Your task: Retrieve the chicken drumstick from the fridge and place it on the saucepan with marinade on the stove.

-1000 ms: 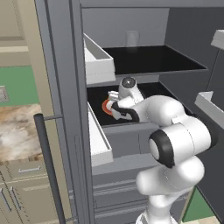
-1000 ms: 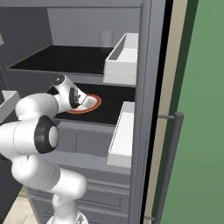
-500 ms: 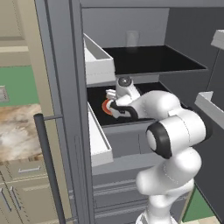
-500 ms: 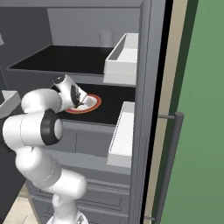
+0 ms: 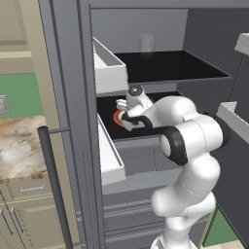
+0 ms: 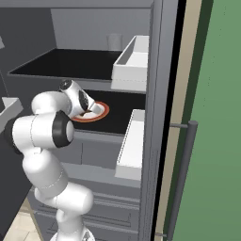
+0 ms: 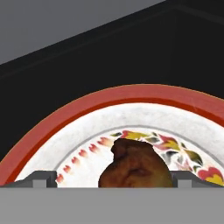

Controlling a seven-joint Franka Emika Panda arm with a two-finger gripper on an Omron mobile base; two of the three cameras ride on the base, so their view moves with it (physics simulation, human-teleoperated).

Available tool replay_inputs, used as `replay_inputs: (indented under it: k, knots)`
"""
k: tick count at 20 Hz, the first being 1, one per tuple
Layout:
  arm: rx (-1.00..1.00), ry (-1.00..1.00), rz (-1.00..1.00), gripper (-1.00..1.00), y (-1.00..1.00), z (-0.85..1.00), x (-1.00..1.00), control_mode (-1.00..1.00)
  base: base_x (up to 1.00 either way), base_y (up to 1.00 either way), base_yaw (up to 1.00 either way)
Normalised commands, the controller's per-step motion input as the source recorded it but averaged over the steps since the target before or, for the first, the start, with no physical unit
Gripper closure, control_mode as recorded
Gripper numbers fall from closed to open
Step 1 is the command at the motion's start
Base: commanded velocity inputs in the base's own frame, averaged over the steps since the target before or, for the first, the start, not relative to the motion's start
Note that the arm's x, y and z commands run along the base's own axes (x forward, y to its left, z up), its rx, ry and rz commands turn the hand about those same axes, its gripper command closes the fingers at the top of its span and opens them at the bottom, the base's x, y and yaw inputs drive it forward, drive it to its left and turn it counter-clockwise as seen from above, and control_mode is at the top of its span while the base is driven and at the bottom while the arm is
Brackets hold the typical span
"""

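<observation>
The fridge (image 5: 73, 97) stands open, and my arm reaches onto its second dark shelf. A white plate with a red rim (image 7: 131, 98) lies there, also seen as the plate (image 6: 100, 112) from the right. On it rests the chicken drumstick (image 7: 136, 165), a brown-orange lump. My gripper (image 7: 113, 179) is open, one fingertip (image 7: 43, 178) on each side of the drumstick, close above the plate. From the left, the gripper (image 5: 127, 119) covers most of the plate (image 5: 116, 116). The saucepan, marinade and stove are out of view.
A pale translucent cup (image 5: 146, 43) stands at the back of the upper shelf. White door bins (image 5: 109, 68) (image 6: 134, 59) jut out beside the shelves on both sides. Long bar handles (image 5: 53, 185) (image 6: 181, 179) hang on the open doors. A marble counter (image 5: 19, 146) lies left.
The hand has edged a little further into the shelf toward the plate. The jaws stay open and the plate has not moved.
</observation>
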Motion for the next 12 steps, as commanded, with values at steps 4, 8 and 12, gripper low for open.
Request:
replay_inputs:
  k: [4,8,12]
  knots:
    - [0.0,0.0,-0.04,-1.0,0.0,-0.25,0.16,-1.0,0.0,0.0,0.0]
    - [0.0,0.0,-0.04,-1.0,0.0,-0.2,0.16,-1.0,0.0,0.0,0.0]
    - [0.0,0.0,-0.04,-1.0,0.0,-0.21,0.03,-1.0,0.0,0.0,0.0]
